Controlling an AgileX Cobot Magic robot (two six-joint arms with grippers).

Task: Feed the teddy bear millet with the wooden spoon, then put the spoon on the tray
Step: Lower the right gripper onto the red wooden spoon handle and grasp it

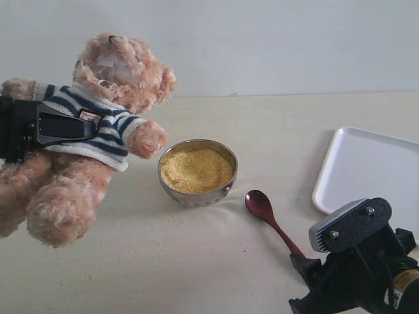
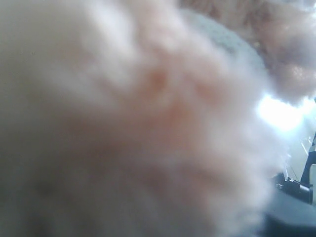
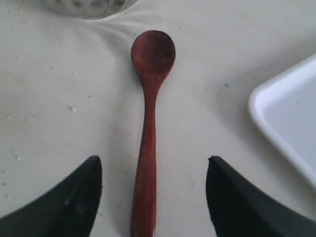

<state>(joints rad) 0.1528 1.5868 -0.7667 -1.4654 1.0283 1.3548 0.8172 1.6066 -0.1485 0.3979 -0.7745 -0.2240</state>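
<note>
The teddy bear in its striped shirt hangs tilted above the table at the left, held round the body by my left gripper. Blurred fur of the bear fills the left wrist view. The millet is heaped in a shiny metal bowl just beside the bear's paw. To the right of the bowl the wooden spoon lies flat on the table. My right gripper is open, its fingers on either side of the spoon's handle without touching it.
The white tray lies at the right edge of the table, and its corner shows close to the right gripper. Loose grains are scattered on the table near the spoon. A pale wall stands behind the table.
</note>
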